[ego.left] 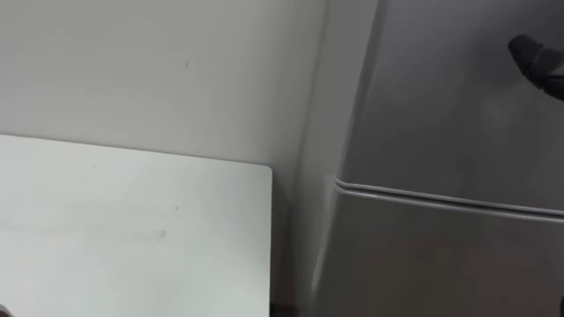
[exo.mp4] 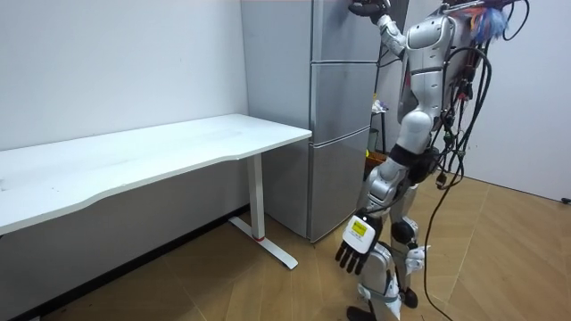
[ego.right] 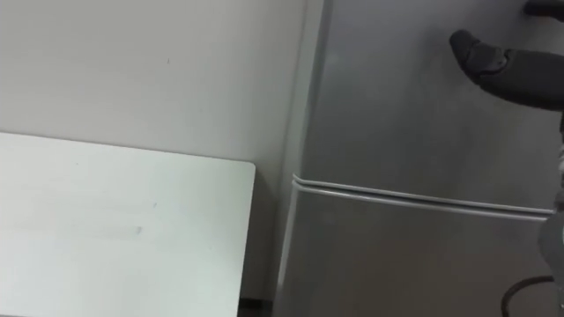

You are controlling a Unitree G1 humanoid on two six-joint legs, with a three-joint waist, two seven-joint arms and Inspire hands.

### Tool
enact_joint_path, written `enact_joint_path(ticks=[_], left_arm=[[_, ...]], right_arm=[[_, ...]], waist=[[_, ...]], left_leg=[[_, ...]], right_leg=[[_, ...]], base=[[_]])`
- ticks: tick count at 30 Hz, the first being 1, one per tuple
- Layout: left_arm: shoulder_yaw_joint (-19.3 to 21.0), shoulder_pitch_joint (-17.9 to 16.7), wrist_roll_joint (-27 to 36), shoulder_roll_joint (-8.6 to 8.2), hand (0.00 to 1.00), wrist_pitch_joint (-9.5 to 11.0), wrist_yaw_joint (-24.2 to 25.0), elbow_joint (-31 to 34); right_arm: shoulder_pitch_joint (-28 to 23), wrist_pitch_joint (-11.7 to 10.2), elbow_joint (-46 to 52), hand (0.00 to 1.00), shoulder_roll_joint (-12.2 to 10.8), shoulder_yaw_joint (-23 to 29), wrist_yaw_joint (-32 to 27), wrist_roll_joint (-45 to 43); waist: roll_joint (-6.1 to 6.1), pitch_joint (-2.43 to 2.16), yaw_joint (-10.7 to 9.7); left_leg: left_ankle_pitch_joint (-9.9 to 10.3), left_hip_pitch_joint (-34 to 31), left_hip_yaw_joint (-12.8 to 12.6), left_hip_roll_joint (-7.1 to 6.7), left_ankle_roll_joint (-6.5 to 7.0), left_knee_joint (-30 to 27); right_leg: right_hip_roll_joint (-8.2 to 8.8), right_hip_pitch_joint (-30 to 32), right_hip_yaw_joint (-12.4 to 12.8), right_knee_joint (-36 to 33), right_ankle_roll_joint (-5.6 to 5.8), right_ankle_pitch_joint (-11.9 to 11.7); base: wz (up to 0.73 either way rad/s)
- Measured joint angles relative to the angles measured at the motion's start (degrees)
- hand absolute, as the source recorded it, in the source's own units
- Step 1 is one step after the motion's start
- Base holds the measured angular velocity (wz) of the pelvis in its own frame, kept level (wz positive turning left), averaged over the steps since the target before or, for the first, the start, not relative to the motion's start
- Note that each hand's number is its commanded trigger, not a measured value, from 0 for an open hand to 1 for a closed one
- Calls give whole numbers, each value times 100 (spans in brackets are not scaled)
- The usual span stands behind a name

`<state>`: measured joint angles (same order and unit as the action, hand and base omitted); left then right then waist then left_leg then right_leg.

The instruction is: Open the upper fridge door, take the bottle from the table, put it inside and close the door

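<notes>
The grey fridge (exo.mp4: 339, 98) stands with its doors shut. In the eye views its upper door (ego.left: 441, 106) lies above a seam, with the door below (ego.left: 441, 255) under it. My right hand (ego.right: 493, 62) is raised in front of the upper door near its top, dark fingers straight and holding nothing; it is also seen as the right hand (ego.left: 536, 57) and the right hand (exo.mp4: 366, 9). My left hand (exo.mp4: 355, 245) hangs at my side with relaxed fingers and nothing in it. I stand facing the fridge front.
A white table (ego.left: 132, 238) stands against the wall to the left of the fridge, with a narrow gap between them. The table (exo.mp4: 178, 147) is long, on white legs. Wooden floor lies behind me.
</notes>
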<state>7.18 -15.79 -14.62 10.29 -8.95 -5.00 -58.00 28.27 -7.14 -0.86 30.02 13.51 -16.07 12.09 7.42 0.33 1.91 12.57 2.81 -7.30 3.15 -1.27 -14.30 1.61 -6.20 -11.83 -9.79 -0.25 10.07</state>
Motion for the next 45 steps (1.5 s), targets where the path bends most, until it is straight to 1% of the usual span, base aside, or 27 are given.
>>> enact_joint_path(ticks=[2, 5, 8, 9, 11, 14, 16, 19, 23, 25, 29, 30, 31, 33, 38, 40, 43, 45], left_arm=[[-31, -31, -10, 2, 0, -6, 18, 69], [-79, -13, -10, 36, 0, -63, 44, 70], [-85, 5, -23, 58, 0, -120, 78, 70], [-80, 0, -85, 62, 0, -157, 103, 70], [-75, 18, -127, 63, 0, -211, 152, 82], [-74, 9, -124, 68, 0, -298, 208, 80], [-101, 23, -123, 81, 0, -362, 230, 77], [-178, 35, -123, 118, 0, -371, 305, 75], [-184, 32, -120, 134, 0, -451, 350, 80], [-185, 19, -117, 140, 0, -470, 350, 79], [-206, 19, -115, 167, 0, -479, 342, 71], [-300, 17, -115, 196, 0, -479, 338, 70], [-305, 17, -115, 196, 0, -479, 336, 70], [-308, 12, -115, 186, 0, -479, 330, 72], [-289, 7, -118, 187, 0, -478, 331, 88], [-290, -7, -119, 181, 0, -459, 330, 121], [-282, -40, -117, 159, 0, -410, 314, 144], [-248, -84, -116, 158, 0, -294, 242, 145]], right_arm=[[-1, -39, -102, 0, 7, -24, 5, -200], [1, -46, -251, 0, 7, -61, -43, -679], [4, -45, -368, 0, 7, -108, -83, -1011], [5, -46, -441, 0, 7, -102, -91, -1164], [7, -45, -540, 0, 12, -97, -145, -1288], [23, -45, -723, 0, 12, -111, -153, -1350], [40, -42, -887, 0, 15, -135, -144, -1488], [47, -42, -1050, 0, 50, -166, -143, -1516], [94, -28, -1318, 0, 103, -234, -126, -1513], [94, 13, -1349, 0, 103, -307, -124, -1507], [92, 83, -1419, 0, 101, -392, -129, -1416], [92, 93, -1422, 0, 99, -398, -130, -1268], [92, 100, -1422, 0, 95, -395, -131, -1151], [95, 137, -1421, 0, 96, -390, -133, -839], [94, 170, -1372, 0, 96, -382, -144, -778], [89, 205, -1301, 0, 96, -378, -171, -773], [73, 325, -1124, 0, 96, -369, -232, -515], [-33, 380, -894, 0, 95, -312, -276, -140]], waist=[[6, 4, 14], [19, 5, 20], [21, 4, 42], [22, 4, 78], [23, 2, 146], [28, -1, 175], [32, -3, 221], [38, -7, 281], [36, -9, 313], [32, -11, 313], [28, -21, 306], [27, -28, 301], [25, -34, 299], [5, -62, 296], [-57, -100, 290], [-62, -102, 285], [-57, -102, 253], [-31, -110, 190]], left_leg=[[-1, -2, 16, 0, 2, -16], [-3, -20, 95, -2, 4, -50], [-15, -42, 120, -1, 9, -81], [-16, -46, 121, 2, 10, -101], [-19, -46, 122, 3, 16, -124], [-52, -57, 139, -5, 30, -133], [-68, -58, 136, -9, 8, -134], [-99, -62, 136, -9, 8, -134], [-151, -67, 140, -18, 20, -136], [-164, -71, 170, -36, 33, -135], [-194, -85, 251, -93, 73, -136], [-202, -97, 260, -100, 84, -143], [-209, -102, 265, -105, 91, -143], [-217, -111, 283, -126, 101, -143], [-224, -117, 299, -161, 124, -140], [-228, -110, 299, -174, 131, -124], [-234, -109, 279, -183, 144, -99], [-239, -116, 276, -190, 152, -72]], right_leg=[[1, -16, -21, 0, 0, -6], [11, -31, -93, 0, 0, -7], [10, -30, -111, -4, 6, -9], [9, -29, -110, -14, 3, -15], [9, -35, -111, -23, -7, -35], [13, -41, -112, -20, 22, -56], [15, -35, -103, -20, 49, -72], [18, -26, -98, -20, 64, -95], [30, -22, -104, -15, 55, -139], [40, -15, -105, -16, 43, -151], [59, -13, -93, -13, 60, -190], [63, -14, -94, -9, 66, -204], [63, -13, -91, -7, 74, -212], [77, -14, -92, -5, 108, -234], [107, -15, -106, -3, 136, -243], [119, -12, -103, -4, 147, -244], [126, 7, -91, 0, 158, -248], [127, 14, -93, 9, 164, -242]], base=[[3], [7], [3], [0], [0], [4], [0], [0], [0], [0], [2], [5], [6], [5], [1], [0], [-2], [0]])
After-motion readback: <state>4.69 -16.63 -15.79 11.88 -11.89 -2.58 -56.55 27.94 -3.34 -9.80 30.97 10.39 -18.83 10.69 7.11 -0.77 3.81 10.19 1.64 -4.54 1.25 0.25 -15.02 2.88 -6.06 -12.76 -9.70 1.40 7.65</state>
